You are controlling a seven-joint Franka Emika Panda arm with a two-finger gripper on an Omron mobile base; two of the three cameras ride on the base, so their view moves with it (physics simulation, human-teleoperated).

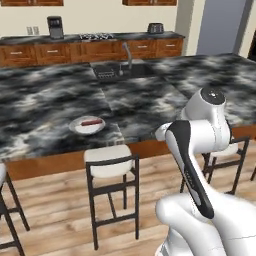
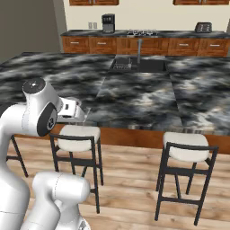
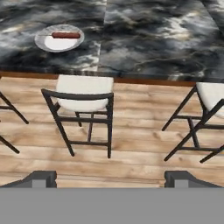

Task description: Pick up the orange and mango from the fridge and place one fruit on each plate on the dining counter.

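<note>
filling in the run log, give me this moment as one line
gripper open, empty | above floor before dining counter | plate holds sausage only | stool below plate

White Franka arm [image 1: 200, 150] folded tight over its base: dark-striped link slants up to a wrist joint with a dark round cap [image 1: 212, 95], same joint at [image 2: 38, 101] in right base view. Two-finger gripper [image 3: 111, 178] aimed forward and down; small dark fingertips [image 3: 41, 178] well apart, nothing between them.
</note>
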